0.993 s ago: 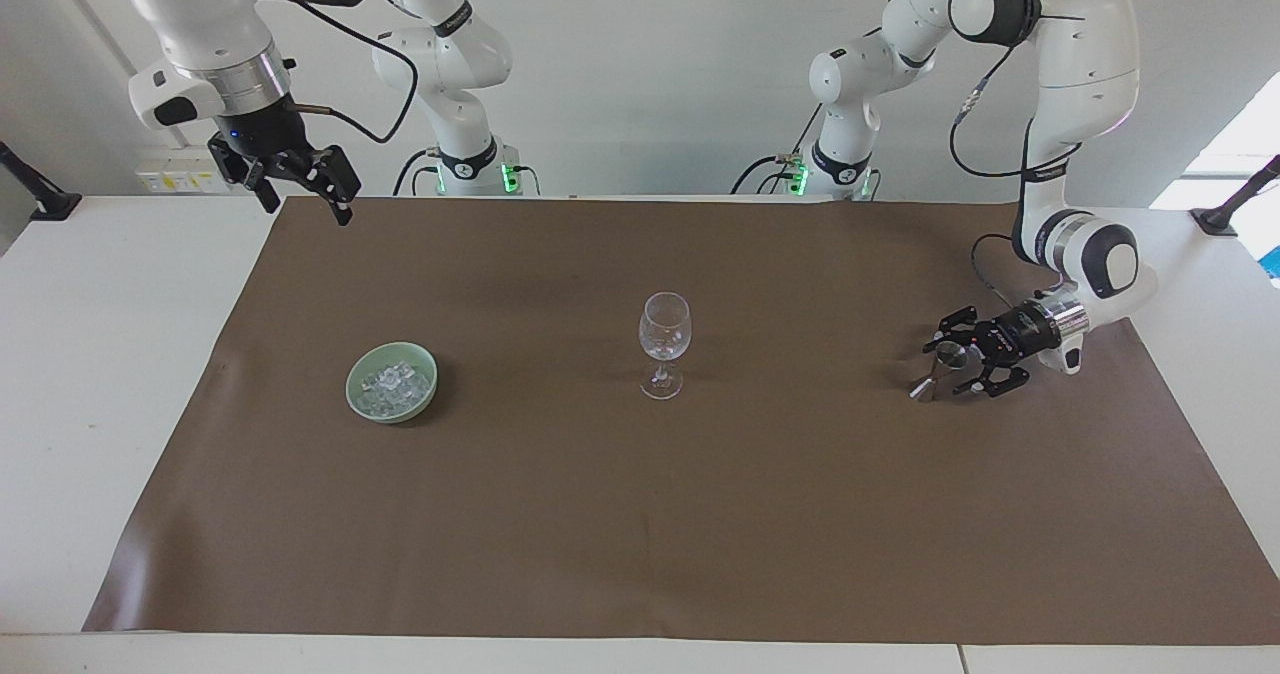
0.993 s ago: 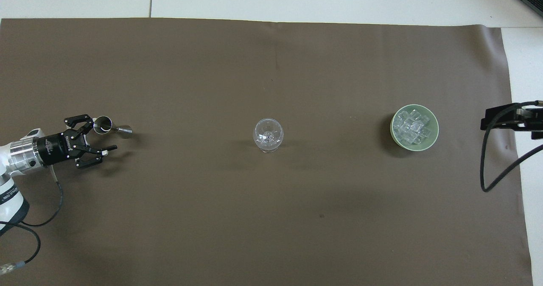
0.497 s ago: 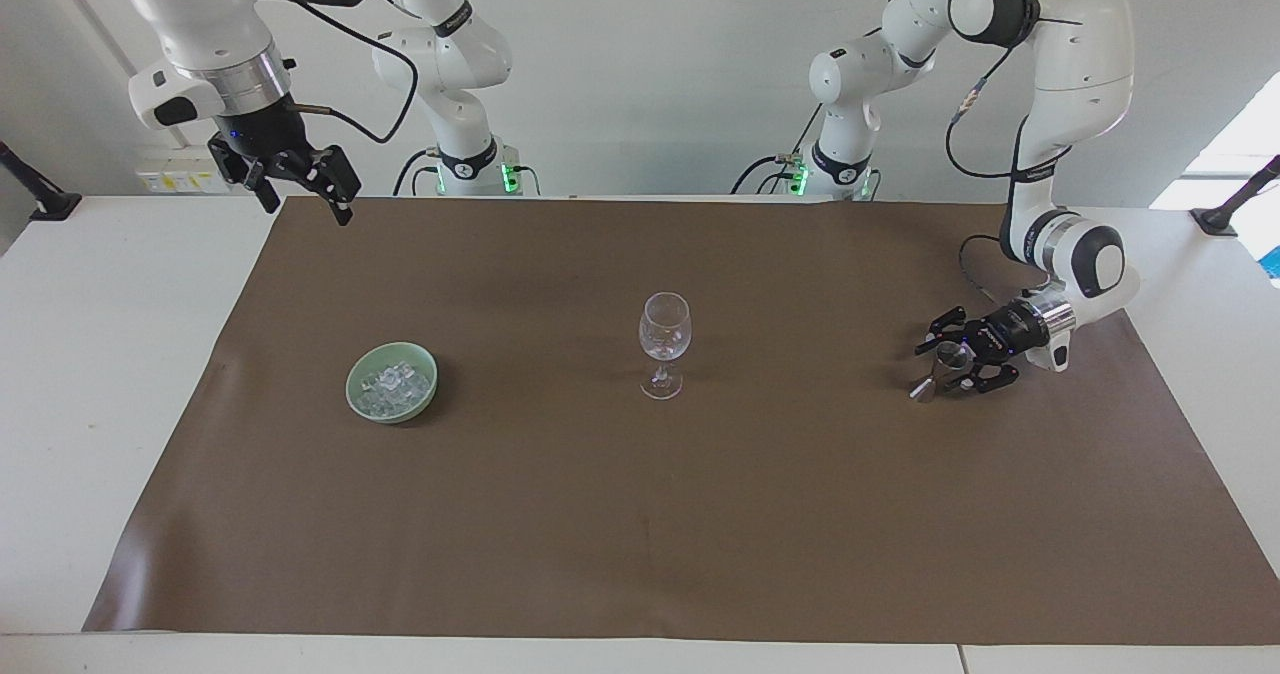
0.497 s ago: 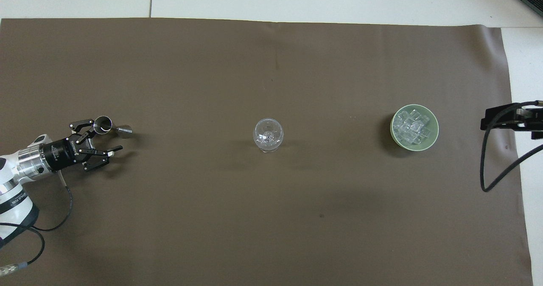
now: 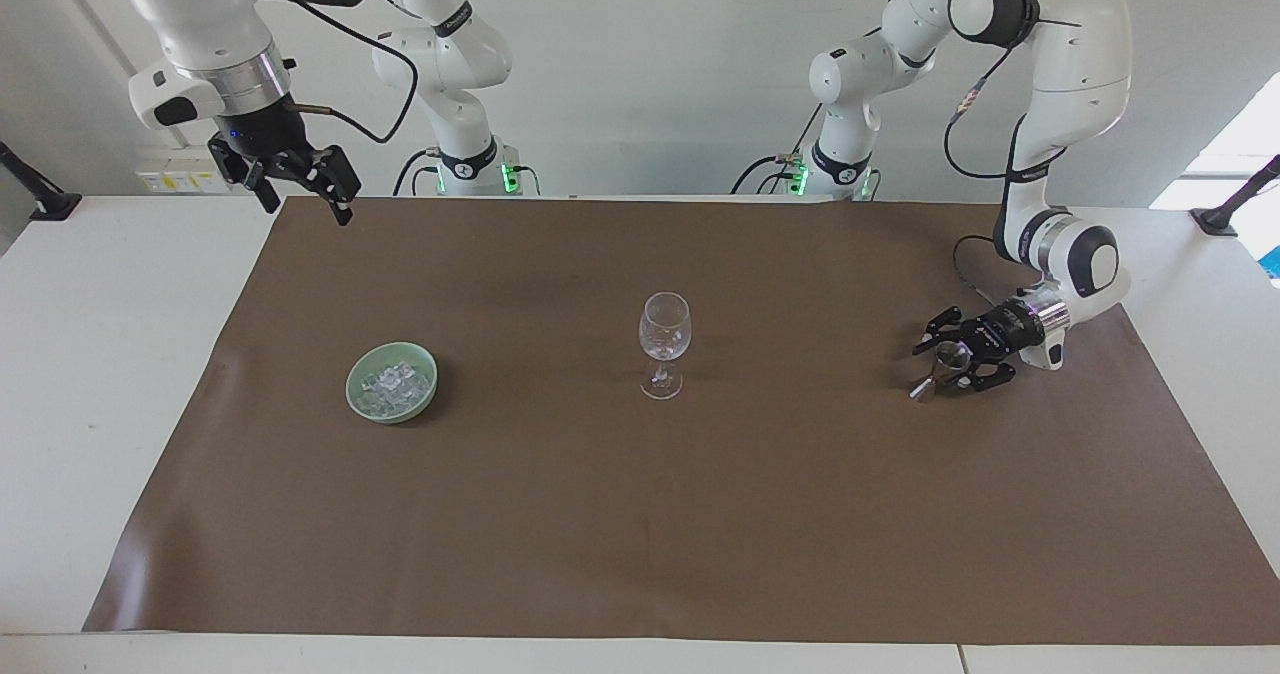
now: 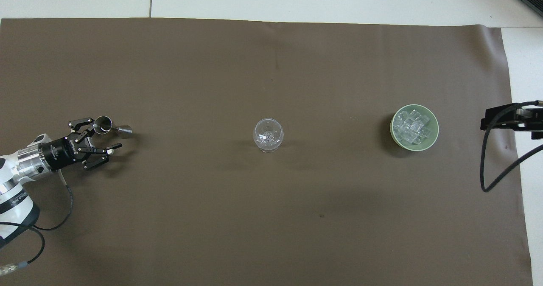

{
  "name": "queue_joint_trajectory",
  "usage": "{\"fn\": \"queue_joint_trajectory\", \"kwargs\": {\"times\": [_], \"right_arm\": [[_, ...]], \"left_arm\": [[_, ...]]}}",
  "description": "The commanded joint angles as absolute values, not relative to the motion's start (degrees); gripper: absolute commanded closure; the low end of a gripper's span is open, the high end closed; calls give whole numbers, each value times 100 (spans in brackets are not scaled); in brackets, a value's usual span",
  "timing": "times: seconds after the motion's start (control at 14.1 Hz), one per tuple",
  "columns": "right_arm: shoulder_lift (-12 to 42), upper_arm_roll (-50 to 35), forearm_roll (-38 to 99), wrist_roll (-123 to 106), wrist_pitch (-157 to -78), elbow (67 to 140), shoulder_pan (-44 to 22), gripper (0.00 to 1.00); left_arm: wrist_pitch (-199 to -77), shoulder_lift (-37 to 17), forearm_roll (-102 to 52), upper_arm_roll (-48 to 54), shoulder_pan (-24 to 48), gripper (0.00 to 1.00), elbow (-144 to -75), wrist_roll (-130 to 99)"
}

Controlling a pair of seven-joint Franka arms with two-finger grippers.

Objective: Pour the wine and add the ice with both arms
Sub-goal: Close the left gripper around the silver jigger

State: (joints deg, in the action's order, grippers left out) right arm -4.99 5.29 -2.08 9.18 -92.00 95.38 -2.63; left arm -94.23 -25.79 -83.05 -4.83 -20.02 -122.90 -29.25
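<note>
Left pincer (image 6: 104, 141), jaws open, is closing around small steel hourglass jigger (image 6: 111, 127) at 9 o'clock from clear wine glass (image 6: 267, 135); next needs firm grip; right pincer (image 5: 300, 186) is waiting open.

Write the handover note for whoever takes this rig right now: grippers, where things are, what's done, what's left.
Left gripper: low at the metal jigger near the left arm's end of the brown mat, fingers around its upper cup; a firm grip can't be confirmed.
Right gripper: open, empty, raised over the mat's edge at the right arm's end, waiting.
Wine glass: upright mid-mat, looks empty.
Ice: all heaped in the green bowl, toward the right arm's end.
Done: nothing poured, no ice moved.
Left: secure the jigger, pour into the glass, then add ice.
</note>
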Motion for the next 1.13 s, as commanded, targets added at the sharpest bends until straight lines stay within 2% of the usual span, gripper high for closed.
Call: {"fn": "queue_joint_trajectory", "kwargs": {"times": [0.0,0.5,0.64,1.06], "right_arm": [[-492,492,-114,756,-9097,9483,-202,0],[-492,492,-106,756,-9088,9483,-193,0],[-492,492,-114,756,-9088,9483,-202,0],[-492,492,-114,756,-9088,9483,-193,0]], "left_arm": [[-9351,-2443,-8534,-527,-1978,31,-12533,-2848],[-9343,-2443,-8701,-519,-1951,34,-12542,-2751],[-9343,-2452,-8815,-501,-1934,39,-12551,-2664],[-9369,-2443,-8842,-501,-1872,41,-12568,-2637]]}}
